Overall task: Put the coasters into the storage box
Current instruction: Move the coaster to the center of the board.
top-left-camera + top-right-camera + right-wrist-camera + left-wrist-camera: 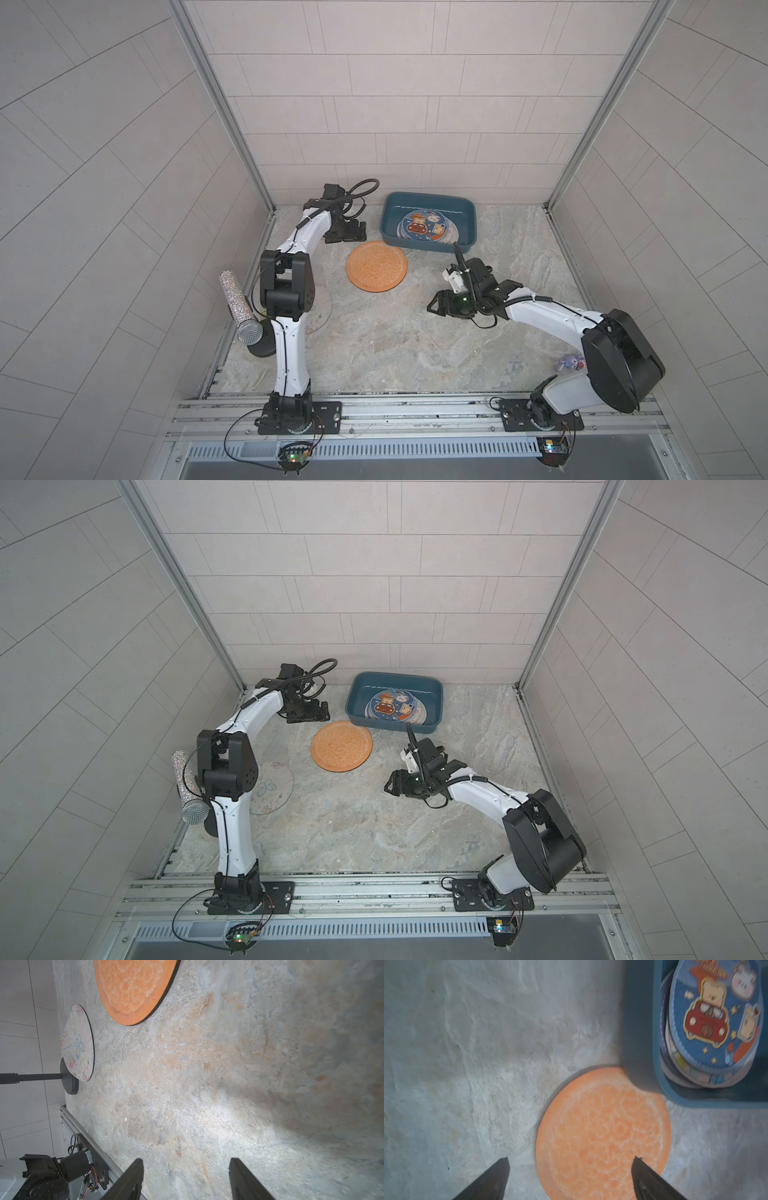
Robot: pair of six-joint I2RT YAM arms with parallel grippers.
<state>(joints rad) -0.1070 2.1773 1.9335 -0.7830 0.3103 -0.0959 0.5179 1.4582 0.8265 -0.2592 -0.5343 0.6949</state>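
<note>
1. Mostly, the job looks done. A stack of coasters (424,226) lies inside the storage box (390,216), and the top one shows a bear in a red car. Only the edges of the lower ones peek out, so I cannot count them.
2. Two are left out, as far as the pictures show. The orange coaster (376,266) lies flat on the surface (395,353), just beside the box's near left corner. Whether it touches the wall I cannot tell.
3. The butterfly coaster (272,787) lies flat by the left arm (226,771), well apart from the box and close to the black microphone base (69,1079). The arm hides part of it in a top view.
4. The left gripper (571,1158) hangs over the orange coaster's edge with its fingers spread wide and nothing between them. One fingertip overlaps the disc in the wrist view (contact is unclear).
5. The right gripper (187,1159) sits low over bare surface, near the orange coaster, with its jaws apart and empty.
6. My reading is that the orange disc comes next, for the left gripper, and the butterfly one after it. A thin flat disc gives little edge to pinch, so it may slip or only slide along.
</note>
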